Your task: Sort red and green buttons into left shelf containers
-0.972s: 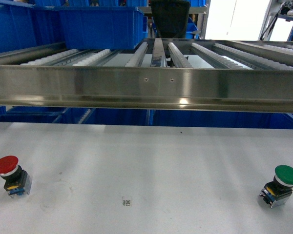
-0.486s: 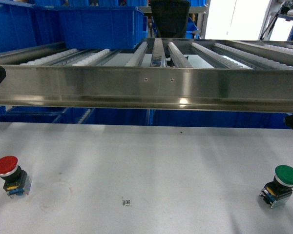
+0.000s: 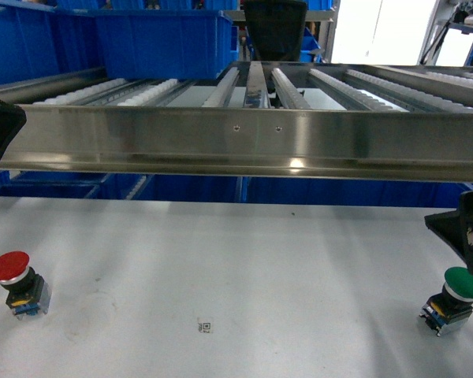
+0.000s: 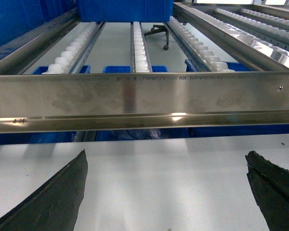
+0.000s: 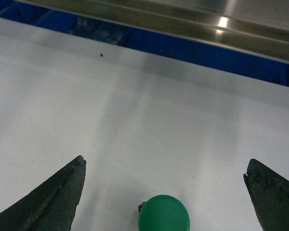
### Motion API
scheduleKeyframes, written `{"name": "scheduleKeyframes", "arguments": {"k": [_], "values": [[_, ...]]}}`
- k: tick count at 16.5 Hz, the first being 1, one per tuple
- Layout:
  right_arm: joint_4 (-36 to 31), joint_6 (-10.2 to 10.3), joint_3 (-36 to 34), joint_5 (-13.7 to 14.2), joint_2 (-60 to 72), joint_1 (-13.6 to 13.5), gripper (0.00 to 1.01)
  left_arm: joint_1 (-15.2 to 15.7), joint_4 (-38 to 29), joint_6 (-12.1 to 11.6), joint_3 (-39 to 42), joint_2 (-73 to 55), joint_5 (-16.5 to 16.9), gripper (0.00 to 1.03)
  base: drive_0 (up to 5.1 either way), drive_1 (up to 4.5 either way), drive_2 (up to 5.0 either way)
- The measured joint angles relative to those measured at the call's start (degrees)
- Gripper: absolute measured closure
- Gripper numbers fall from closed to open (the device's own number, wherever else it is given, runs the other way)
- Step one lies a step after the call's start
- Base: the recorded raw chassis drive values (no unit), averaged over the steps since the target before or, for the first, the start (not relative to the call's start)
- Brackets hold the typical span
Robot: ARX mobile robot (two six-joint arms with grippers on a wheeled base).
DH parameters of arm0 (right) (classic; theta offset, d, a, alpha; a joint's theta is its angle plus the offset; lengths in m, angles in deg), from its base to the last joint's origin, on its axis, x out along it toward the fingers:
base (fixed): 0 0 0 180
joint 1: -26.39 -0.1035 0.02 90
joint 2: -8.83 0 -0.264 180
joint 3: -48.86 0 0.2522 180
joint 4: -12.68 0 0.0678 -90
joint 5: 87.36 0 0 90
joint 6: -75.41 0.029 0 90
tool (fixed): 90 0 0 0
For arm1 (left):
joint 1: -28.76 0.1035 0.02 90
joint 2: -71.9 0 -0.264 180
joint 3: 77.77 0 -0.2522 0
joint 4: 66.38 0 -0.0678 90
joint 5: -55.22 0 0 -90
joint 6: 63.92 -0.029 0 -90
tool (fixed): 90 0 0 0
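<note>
Right end effector [image 5: 164, 192] spread wide above the green button [image 5: 164, 213]

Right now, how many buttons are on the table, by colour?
Red button: 1
Green button: 1
Total: 2, both on the white table, red at the left edge, green at the right under the right gripper.

Black, tapered pincer fingers [image 5: 53, 199] (seemingly rough-edged)
</note>
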Motion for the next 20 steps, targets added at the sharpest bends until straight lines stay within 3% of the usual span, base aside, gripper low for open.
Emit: {"name": "scheduleKeyframes", "arguments": {"k": [5,20], "values": [[-3.98,-1.60,-1.51,1.60,6.93,-0.35,0.03,0.00,0.00,0.00,-0.02,0.00,0.00,0.05,0.0,0.00,0.0],[-7.65,-1.40,-1.20,2.47,17.35,0.79,0.03,0.00,0.00,0.00,-0.02,0.00,0.00,0.05,0.0,0.00,0.0]]}}
